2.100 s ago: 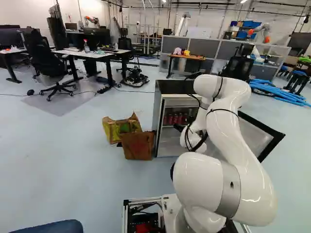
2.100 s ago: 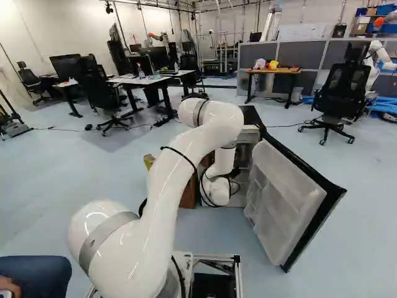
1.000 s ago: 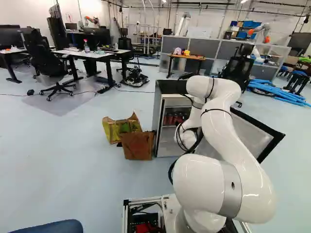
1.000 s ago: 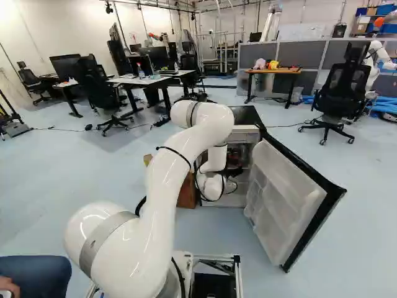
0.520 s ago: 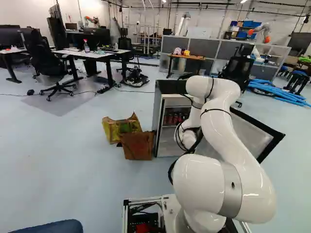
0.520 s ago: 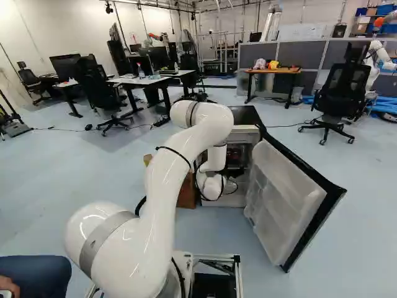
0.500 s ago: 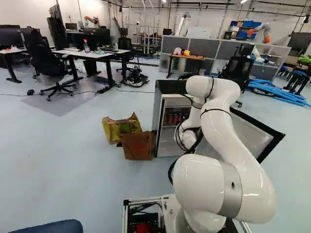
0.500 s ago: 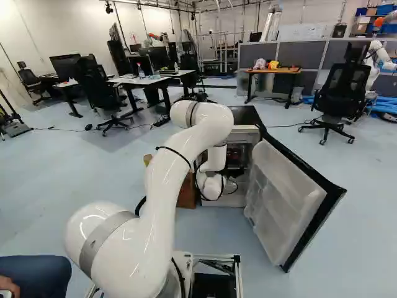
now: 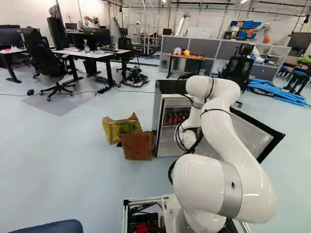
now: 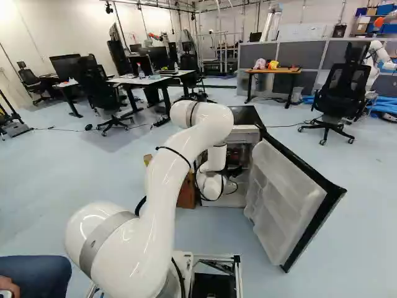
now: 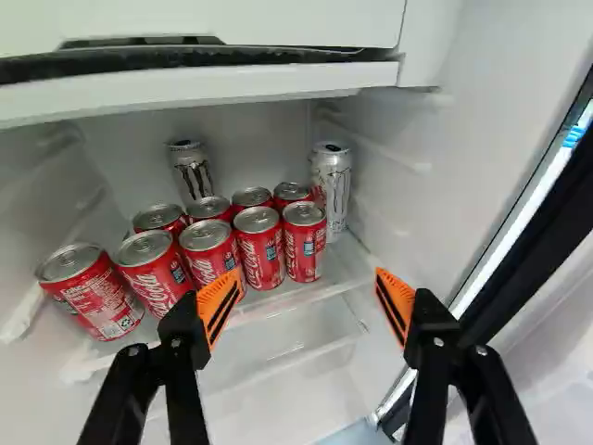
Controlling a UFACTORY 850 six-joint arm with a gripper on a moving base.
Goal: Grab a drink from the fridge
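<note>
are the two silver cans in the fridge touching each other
Apart. The wrist view shows bare back wall between one silver can and the other silver can.

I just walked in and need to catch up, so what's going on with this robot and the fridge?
A white robot arm is reaching to the open fridge, whose door is swung wide. Its gripper is open and empty, facing a shelf with short red soda cans and two taller silver cans toward the back. It seems to be lining up to take a drink, but no can is in its grip yet.
</note>
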